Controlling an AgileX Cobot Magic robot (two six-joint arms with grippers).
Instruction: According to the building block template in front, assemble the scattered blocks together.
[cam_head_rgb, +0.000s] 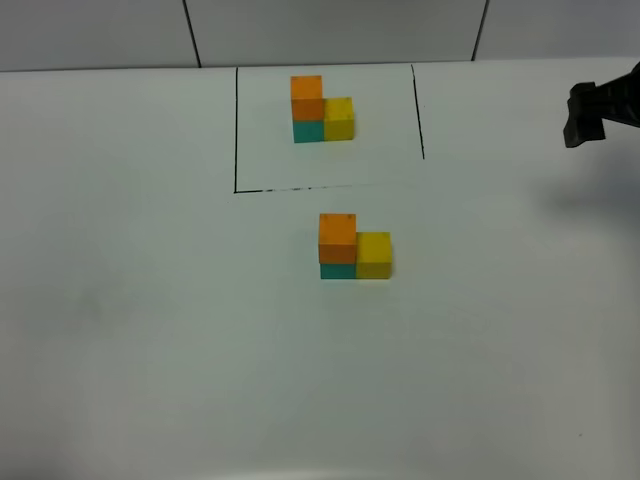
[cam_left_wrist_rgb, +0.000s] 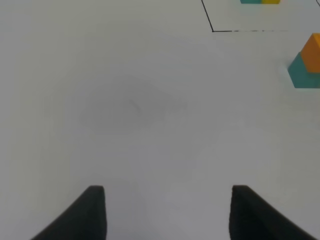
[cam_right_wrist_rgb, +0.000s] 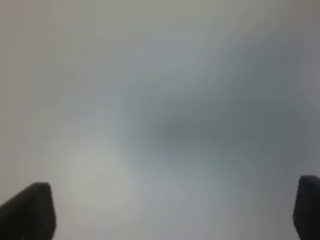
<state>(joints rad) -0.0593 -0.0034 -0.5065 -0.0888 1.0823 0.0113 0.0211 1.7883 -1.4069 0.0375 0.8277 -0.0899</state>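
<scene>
Right hand (cam_head_rgb: 585, 118) hovers open, far right.

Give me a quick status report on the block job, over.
Left gripper open, empty. Right gripper wide open, empty, off to the side. Scattered blocks stacked like the template: orange on teal, yellow beside. Nothing in the way.

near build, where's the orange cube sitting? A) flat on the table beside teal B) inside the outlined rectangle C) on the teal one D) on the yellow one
C: in the exterior high view the orange cube sits on top of the teal cube, with the yellow cube on the table at teal's side, all outside the black outline that frames the template.
</scene>
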